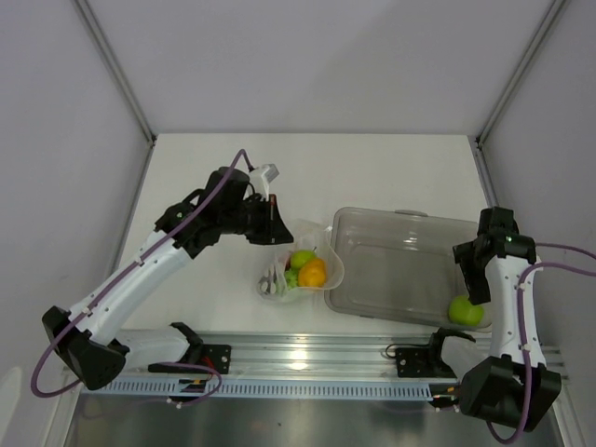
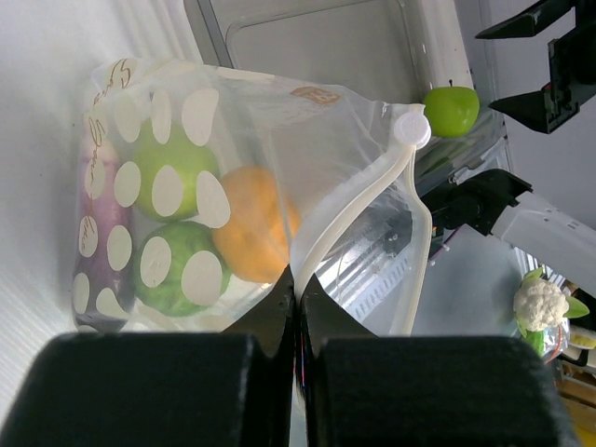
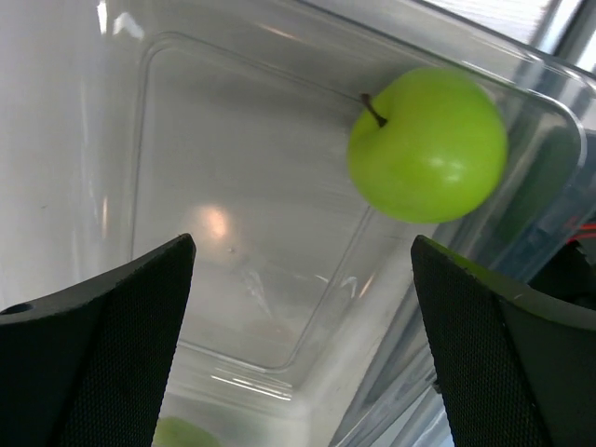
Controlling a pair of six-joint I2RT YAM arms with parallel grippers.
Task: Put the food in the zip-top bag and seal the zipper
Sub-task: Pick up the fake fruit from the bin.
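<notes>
The zip-top bag [image 1: 300, 270] lies on the table left of the tub. In the left wrist view the bag [image 2: 307, 149] holds the purple eggplant [image 2: 105, 219], the yellow-green pear [image 2: 172, 168], a round green fruit [image 2: 177, 270] and the orange [image 2: 250, 228]. Its zipper [image 2: 368, 205] is a pale strip with a round slider [image 2: 411, 128]; the two strips part below the slider. My left gripper [image 2: 298, 296] is shut on the bag's mouth edge, and shows in the top view [image 1: 276, 223]. My right gripper [image 3: 303, 307] is open above the tub, near a green apple [image 3: 428, 144].
A rigid clear tub [image 1: 410, 244] stands to the right of the bag, with the green apple [image 1: 466, 310] in its near right corner. A metal rail [image 1: 307, 358] runs along the near edge. A toy cauliflower [image 2: 542, 304] lies off to the side.
</notes>
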